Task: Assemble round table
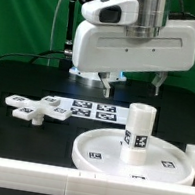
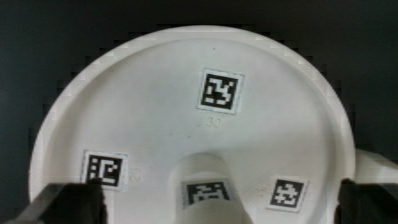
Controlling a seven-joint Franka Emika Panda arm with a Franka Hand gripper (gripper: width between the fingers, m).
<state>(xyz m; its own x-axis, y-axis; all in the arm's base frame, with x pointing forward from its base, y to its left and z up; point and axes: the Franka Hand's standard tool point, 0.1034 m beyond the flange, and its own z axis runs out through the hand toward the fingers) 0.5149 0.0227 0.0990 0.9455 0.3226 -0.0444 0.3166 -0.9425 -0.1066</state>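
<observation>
leg upright on the disc, jaws wide and empty above it

exterior view: the round disc (image 1: 181, 165) lies rim up near the front rail (image 1: 33, 175), toward the exterior view's right. the short cylinder leg (image 1: 139, 126) stands upright on its middle, a tag facing the camera. this placing reads as the leg seated at the disc's centre, so the tabletop serves as a steady bed for building the table upside down. whether the leg is tightened home cannot be told. the cross base (image 1: 38, 108) stands on its short stem on the black table (image 1: 27, 85), well apart on the exterior view's left, just beside the marker board (image 1: 94, 109). it is most likely waiting to go on top of the leg. the gripper (image 1: 133, 88) hangs above and behind the leg, touching nothing. its two fingers stand far apart, wider than the leg, with nothing between them.

wrist view: the camera looks down into the disc's inner face, with the raised rim curving round and tags showing on its floor. the leg rises at the edge of the picture, tags on its side. a dark finger (image 2: 57, 206) shows in each bottom corner, off to the sides of the leg and clear of it, which agrees with jaws spread wide and empty. as a judgement, the arm is either lining up over the leg or free to go for the cross base
</observation>
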